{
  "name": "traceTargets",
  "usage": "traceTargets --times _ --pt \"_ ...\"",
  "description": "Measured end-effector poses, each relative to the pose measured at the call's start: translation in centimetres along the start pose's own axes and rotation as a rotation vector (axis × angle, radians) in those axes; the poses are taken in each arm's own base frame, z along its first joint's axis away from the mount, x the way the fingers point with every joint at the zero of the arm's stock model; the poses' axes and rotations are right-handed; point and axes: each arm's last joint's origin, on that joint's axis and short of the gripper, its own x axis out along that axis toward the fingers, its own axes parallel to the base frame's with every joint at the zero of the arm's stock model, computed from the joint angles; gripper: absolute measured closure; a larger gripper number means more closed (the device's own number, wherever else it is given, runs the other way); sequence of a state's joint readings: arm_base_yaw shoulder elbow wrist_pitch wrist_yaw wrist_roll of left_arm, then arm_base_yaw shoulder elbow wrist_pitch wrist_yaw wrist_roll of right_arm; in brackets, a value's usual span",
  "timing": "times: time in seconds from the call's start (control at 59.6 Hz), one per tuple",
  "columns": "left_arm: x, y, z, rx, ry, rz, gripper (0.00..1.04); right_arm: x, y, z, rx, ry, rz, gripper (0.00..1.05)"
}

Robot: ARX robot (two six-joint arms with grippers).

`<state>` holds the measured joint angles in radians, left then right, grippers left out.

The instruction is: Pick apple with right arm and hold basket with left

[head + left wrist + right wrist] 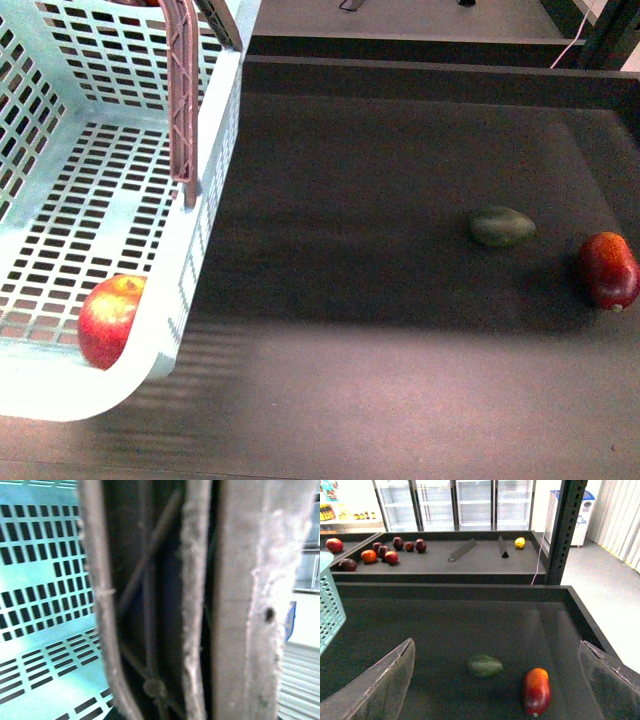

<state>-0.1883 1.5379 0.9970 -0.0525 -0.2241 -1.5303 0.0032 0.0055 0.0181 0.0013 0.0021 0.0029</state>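
Smooth, light plastic forms the slotted basket [215, 150], its trussed handle [183, 100] rough and matt; the apple [108, 318] shines glossy, the green fruit [502, 226] duller; the worktop [380, 220] is dark and matt.

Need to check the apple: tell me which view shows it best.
Front view: the apple lies in the basket's near corner, partly behind the rim. Left wrist shows only basket slots; right wrist a basket edge, but not the apple.

- You have a dark table [380, 250] with a raised rim below the right gripper [496, 644].
- A green oval fruit [502, 226] lies on it, just ahead of the wide-apart jaws.
- A red-orange elongated fruit [610, 270] lies beside that, nearer the gripper.
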Motion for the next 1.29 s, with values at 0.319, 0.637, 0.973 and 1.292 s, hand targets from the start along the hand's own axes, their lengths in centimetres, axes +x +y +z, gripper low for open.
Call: traceTargets --times 0.319,0.637,0.973,1.292 --pt "4.5 1.0 0.4 -0.078 -0.013 0.124 0.90 0.0 0.0 0.0 0.000 0.000 0.000 0.09" --pt "8.4 3.2 1.5 -0.029 -0.010 0.223 0.90 0.0 0.0 0.0 0.000 0.000 0.000 0.09" --pt "9.5 4.2 1.7 0.018 0.023 0.230 0.90 0.0 0.0 0.0 0.000 0.000 0.000 0.09" --pt "9.2 5.4 1.9 0.004 0.035 0.224 0.74 0.0 0.0 0.0 0.000 0.000 0.000 0.09"
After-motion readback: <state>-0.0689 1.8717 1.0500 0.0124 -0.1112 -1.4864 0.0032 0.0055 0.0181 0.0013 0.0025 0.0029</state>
